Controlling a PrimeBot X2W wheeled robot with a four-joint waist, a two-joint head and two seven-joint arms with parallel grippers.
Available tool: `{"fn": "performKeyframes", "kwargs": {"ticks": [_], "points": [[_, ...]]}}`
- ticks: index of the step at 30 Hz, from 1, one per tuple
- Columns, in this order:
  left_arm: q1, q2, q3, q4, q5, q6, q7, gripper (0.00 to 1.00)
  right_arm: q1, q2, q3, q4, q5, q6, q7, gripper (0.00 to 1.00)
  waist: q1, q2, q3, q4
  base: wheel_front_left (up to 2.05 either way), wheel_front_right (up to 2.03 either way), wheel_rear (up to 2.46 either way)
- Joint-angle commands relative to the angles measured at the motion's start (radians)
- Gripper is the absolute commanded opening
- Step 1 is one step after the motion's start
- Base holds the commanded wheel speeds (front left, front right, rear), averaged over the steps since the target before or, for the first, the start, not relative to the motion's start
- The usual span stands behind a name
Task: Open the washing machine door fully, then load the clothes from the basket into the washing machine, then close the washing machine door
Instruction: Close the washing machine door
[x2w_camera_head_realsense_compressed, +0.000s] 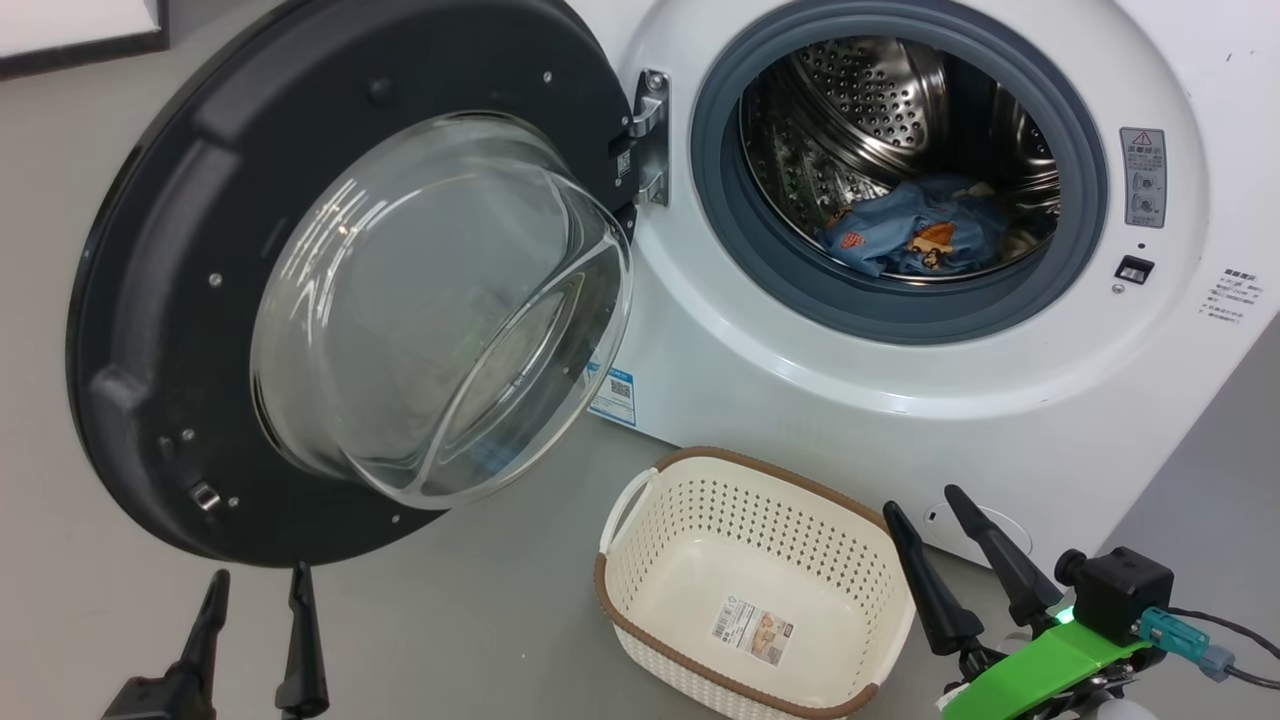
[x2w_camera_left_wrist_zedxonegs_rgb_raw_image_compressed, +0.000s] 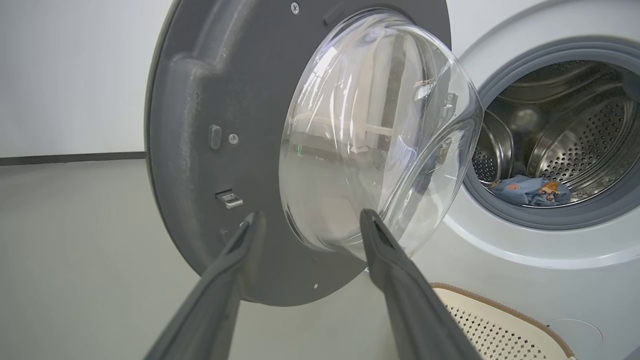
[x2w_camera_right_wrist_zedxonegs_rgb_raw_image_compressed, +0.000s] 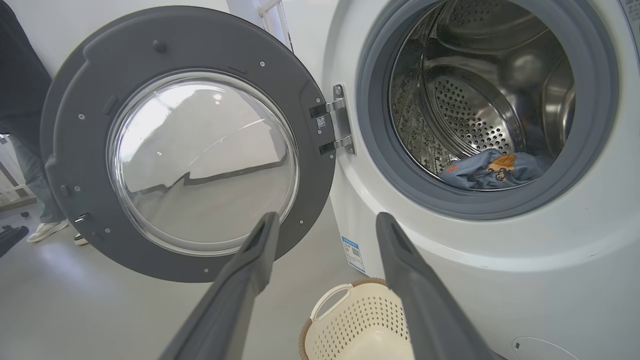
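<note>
Hovering left gripper (x2w_camera_head_realsense_compressed: 258, 572): I am holding it low near the grey floor, its two long dark fingers spread apart with nothing between them. It is sitting just below the door's bottom edge, which I judge a handy spot for pushing that edge.
Door: the large round washing machine door (x2w_camera_head_realsense_compressed: 400, 300), black-rimmed with a bulging clear glass bowl, is hanging swung wide to the left on its steel hinge (x2w_camera_head_realsense_compressed: 650, 135). That is leaving the mouth unblocked, so I am counting the opening step as done.
Machine: the big white boxy washing machine (x2w_camera_head_realsense_compressed: 900, 400) is facing me with its grey gasket and perforated steel drum (x2w_camera_head_realsense_compressed: 870, 90) exposed.
Clothes: the light blue bundle of clothes (x2w_camera_head_realsense_compressed: 920, 240), printed with orange-brown figures, is lying at the bottom of the drum behind the gasket. I am reading the loading as finished, and nothing seems to be trailing over the lip.
Basket: the small cream-white perforated plastic basket (x2w_camera_head_realsense_compressed: 740, 500) with the brown rim is sitting on the floor just in front of the machine, its bare bottom and label sticker (x2w_camera_head_realsense_compressed: 752, 630) showing. I am watching whether the door's sweep is going to clear it.
Right gripper (x2w_camera_head_realsense_compressed: 920, 500): its fingers are also standing apart and empty, near the basket's right corner and well away from the door.
Next: I am planning to close the door.
</note>
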Motion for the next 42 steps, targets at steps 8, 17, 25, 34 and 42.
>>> {"fn": "performKeyframes", "kwargs": {"ticks": [8, 17, 25, 34, 42], "points": [[-0.014, 0.013, 0.036, -0.034, -0.004, 0.01, -0.006, 1.0, -0.012, -0.011, 0.033, -0.024, 0.013, 0.002, -0.005, 1.0, 0.0, 0.0, -0.001, -0.016, 0.0, 0.0, 0.0], [-0.016, 0.015, 0.045, -0.037, 0.003, 0.004, -0.006, 1.0, -0.012, -0.01, 0.035, -0.022, 0.012, 0.002, -0.005, 1.0, 0.0, 0.0, -0.003, -0.028, 0.0, 0.0, 0.0], [-0.015, 0.017, 0.05, -0.038, 0.007, -0.001, -0.006, 1.0, -0.009, -0.007, 0.034, -0.024, 0.01, 0.002, -0.005, 1.0, 0.0, 0.0, -0.002, -0.031, 0.0, 0.0, 0.0], [-0.015, 0.017, 0.051, -0.037, 0.009, -0.004, -0.006, 1.0, -0.012, -0.009, 0.035, -0.023, 0.011, 0.002, -0.005, 1.0, 0.0, 0.0, 0.002, -0.036, 0.0, 0.0, 0.0], [-0.018, 0.019, 0.051, -0.036, 0.012, -0.005, -0.006, 1.0, -0.011, -0.005, 0.03, -0.021, 0.013, 0.002, -0.005, 1.0, 0.0, 0.0, 0.001, -0.039, 0.0, 0.0, 0.0]]}}
